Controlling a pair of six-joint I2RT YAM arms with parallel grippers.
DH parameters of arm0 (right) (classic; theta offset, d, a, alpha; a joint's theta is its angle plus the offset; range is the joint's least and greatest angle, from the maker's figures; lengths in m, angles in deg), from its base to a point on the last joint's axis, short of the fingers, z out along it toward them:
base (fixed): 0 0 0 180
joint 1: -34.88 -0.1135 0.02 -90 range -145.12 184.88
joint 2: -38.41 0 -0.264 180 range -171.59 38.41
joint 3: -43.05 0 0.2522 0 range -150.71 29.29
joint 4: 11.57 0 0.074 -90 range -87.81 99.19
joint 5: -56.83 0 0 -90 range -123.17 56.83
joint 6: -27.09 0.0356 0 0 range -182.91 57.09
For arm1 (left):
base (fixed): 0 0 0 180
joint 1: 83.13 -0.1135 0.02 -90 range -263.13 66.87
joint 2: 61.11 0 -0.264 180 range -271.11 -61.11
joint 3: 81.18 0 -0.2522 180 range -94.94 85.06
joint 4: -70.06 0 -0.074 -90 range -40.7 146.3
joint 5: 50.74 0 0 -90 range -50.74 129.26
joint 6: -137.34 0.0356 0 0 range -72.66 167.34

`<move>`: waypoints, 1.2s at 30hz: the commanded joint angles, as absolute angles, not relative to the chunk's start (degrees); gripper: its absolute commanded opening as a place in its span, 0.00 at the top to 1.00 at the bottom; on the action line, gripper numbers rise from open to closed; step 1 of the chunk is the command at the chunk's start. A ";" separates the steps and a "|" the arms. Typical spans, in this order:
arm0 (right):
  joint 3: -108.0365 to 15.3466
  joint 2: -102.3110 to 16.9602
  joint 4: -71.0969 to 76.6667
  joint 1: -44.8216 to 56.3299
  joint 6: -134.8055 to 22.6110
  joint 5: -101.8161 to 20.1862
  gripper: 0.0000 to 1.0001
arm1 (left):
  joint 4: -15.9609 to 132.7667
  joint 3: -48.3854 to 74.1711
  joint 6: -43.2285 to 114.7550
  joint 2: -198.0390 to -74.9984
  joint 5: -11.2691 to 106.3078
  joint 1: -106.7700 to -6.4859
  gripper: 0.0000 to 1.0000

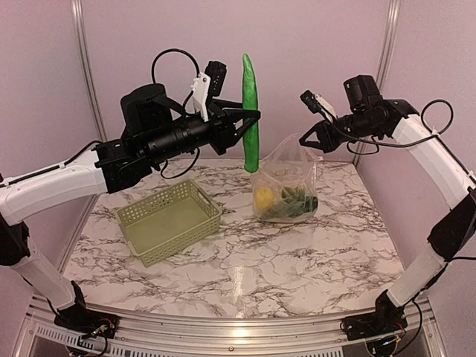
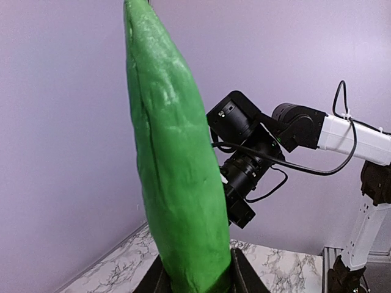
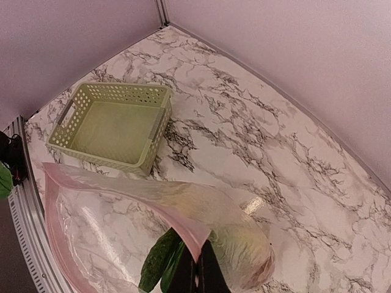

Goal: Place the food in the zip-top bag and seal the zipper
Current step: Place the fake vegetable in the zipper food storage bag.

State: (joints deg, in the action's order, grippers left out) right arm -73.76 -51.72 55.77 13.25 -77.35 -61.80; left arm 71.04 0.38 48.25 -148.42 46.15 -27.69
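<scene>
While the left gripper [image 1: 250, 119] clenches the cucumber [image 1: 248, 78] just below its middle, the basket [image 1: 186, 236] sits on the table [image 1: 297, 260] left of centre, under that arm. The cucumber stands upright in the air over the far middle, its lower tip near the bag's upper left edge in the top view. Right of centre the bag [image 1: 286, 175] stands with its bottom on the table, apart from the basket. Inside lie a lemon [image 1: 263, 197], dark greens [image 1: 295, 203] and a pale lump [image 3: 241, 244], perhaps bok choy, blurred by plastic. The right gripper [image 1: 307, 141] is pinched tight on the zipper [image 3: 125, 196], holding the bag's gaping mouth up.
</scene>
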 commanded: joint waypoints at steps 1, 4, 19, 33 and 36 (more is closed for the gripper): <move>-76.34 -51.57 54.75 12.91 -75.82 -65.06 1.00 | 87.90 -0.80 50.27 -154.82 42.76 -23.96 0.95; -75.92 -51.47 54.67 12.92 -75.45 -66.10 1.00 | 94.05 -1.73 52.39 -159.69 38.87 -22.22 0.94; -75.08 -50.10 54.57 13.91 -74.70 -68.02 1.00 | 101.66 -8.96 62.05 -176.43 15.73 -19.85 0.38; -74.66 -51.24 54.35 14.67 -74.72 -69.69 1.00 | 80.56 -7.08 54.42 -160.55 25.00 -19.49 0.14; -74.65 -51.12 54.69 14.67 -75.31 -70.04 1.00 | 68.98 -6.23 57.48 -157.16 29.53 -19.49 0.13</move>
